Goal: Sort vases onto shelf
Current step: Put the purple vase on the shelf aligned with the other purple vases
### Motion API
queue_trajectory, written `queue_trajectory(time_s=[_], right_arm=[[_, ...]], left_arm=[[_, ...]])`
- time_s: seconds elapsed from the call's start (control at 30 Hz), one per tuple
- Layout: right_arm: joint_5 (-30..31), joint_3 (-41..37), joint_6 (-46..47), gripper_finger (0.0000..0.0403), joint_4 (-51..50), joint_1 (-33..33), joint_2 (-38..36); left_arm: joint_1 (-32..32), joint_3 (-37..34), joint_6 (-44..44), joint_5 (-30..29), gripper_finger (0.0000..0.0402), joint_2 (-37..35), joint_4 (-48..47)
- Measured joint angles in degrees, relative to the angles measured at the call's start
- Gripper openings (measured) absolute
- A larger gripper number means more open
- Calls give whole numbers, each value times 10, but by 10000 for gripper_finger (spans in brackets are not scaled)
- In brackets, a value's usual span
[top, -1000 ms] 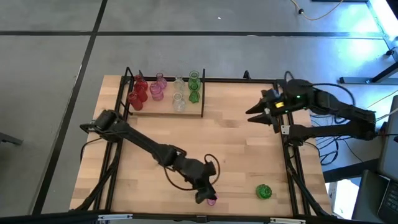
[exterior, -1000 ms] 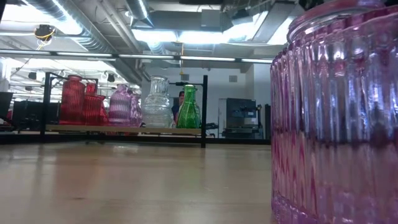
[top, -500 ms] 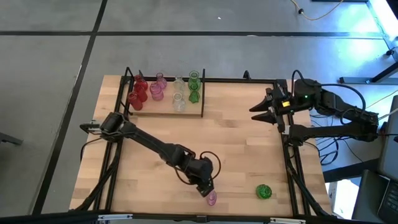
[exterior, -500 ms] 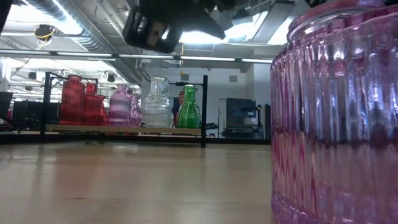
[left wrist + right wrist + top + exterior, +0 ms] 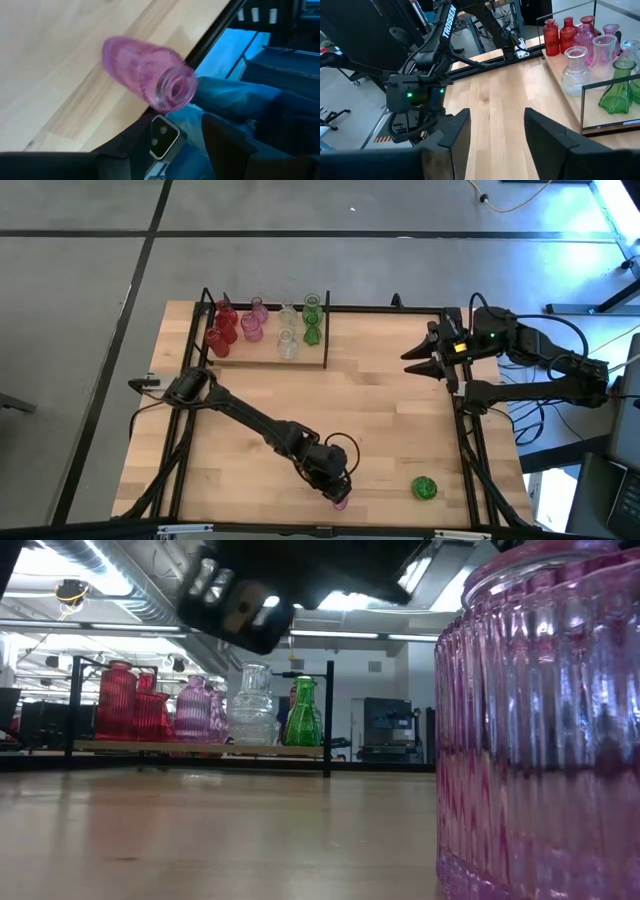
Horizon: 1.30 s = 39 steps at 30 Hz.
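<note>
Left end effector (image 5: pixel 338 492) hovered just above the pink vase (image 5: pixel 341 501) at the worktop's (image 5: pixel 380 420) near edge, fingers spread, pinching nothing; vase stood just ahead. Right end effector (image 5: pixel 412 361) waited spread.

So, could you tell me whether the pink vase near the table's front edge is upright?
Upright: the pink vase stands on its base in the low view.

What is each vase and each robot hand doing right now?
Pink vase: standing at the table's near edge, under the left gripper.
Green vase: loose on the table.
Shelf vases: standing upright on the shelf.
Left gripper: open, over the pink vase.
Right gripper: open, empty, waiting at the right side.
</note>
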Motion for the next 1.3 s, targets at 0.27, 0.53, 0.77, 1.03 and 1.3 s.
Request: queue_trajectory(time_s=[0.27,0.53,0.77,1.03,1.3], right_arm=[[0,0,0,168,-1,0,-9],[0,0,-1,168,-12,0,-9],[0,0,-7,168,-15,0,-9],[0,0,-14,168,-15,0,-9],[0,0,-22,168,-25,0,-9]], left_arm=[[-6,0,-23,-2,167,18,-8],[-5,0,-38,-20,167,32,24],[4,0,-54,-39,167,32,46],[14,0,-58,-58,167,33,90],[19,0,-73,-51,167,33,78]])
